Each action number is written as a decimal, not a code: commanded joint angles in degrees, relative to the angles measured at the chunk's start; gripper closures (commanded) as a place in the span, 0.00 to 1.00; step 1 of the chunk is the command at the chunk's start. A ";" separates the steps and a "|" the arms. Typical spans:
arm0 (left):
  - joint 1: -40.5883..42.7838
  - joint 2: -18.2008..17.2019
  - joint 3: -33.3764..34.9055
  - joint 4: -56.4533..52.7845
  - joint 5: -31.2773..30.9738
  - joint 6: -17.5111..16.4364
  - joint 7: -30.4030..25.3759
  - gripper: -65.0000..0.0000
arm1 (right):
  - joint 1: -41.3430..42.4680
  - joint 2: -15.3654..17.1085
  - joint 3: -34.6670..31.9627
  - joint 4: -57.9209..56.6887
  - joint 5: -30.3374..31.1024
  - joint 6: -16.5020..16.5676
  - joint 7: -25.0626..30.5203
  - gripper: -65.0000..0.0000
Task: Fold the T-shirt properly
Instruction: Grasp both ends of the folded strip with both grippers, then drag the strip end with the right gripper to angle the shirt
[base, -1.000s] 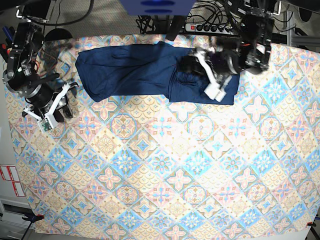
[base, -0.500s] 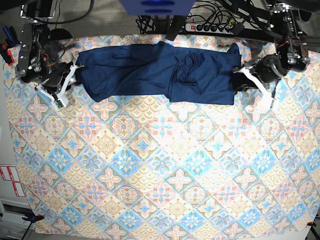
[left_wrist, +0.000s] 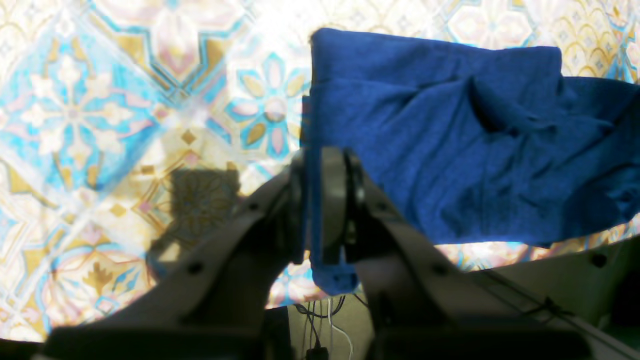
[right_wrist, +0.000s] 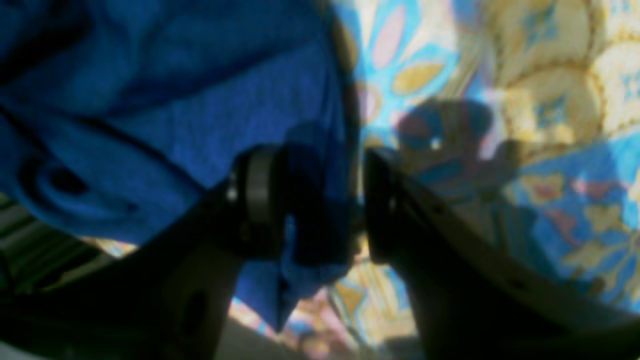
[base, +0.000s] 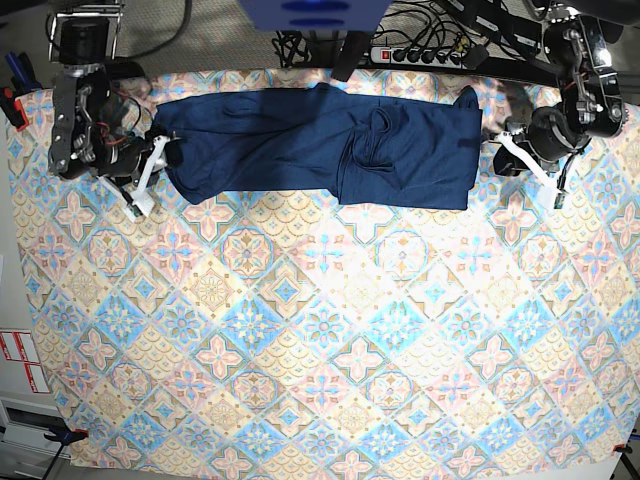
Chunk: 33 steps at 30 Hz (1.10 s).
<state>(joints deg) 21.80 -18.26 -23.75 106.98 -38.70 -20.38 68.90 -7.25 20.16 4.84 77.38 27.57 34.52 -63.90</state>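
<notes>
The clenched left gripper (left_wrist: 320, 200) is now empty, raised by the navy T-shirt's right edge, while the right gripper (right_wrist: 325, 200), moved in, is spread around the left edge.

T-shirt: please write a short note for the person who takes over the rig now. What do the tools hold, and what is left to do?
Left tool: shut and empty, raised near the T-shirt at one end.
Right tool: open, jaws on either side of the edge at the opposite end, not closed.
T-shirt: a long creased band at the far side of the tablecloth.
Done: it appears folded lengthways.
Left: probably close the right tool, then fold crosswise.
</notes>
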 joint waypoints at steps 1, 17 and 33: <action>-0.22 -0.77 -0.30 -0.47 -0.91 -0.23 -0.73 0.94 | 0.26 0.45 0.13 -0.94 -0.89 -0.19 0.03 0.62; -1.36 -0.77 -0.30 -6.63 -1.08 -0.32 -0.90 0.94 | 0.17 3.35 -10.78 -5.96 19.33 -0.19 -0.32 0.62; -1.27 0.55 -0.30 -6.54 -1.17 -0.32 -0.90 0.94 | 2.54 3.35 -11.13 -13.69 21.88 -0.19 -0.41 0.99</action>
<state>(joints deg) 20.67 -16.84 -23.75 99.42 -39.11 -20.43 68.58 -4.73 23.35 -5.93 63.88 53.28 35.38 -62.48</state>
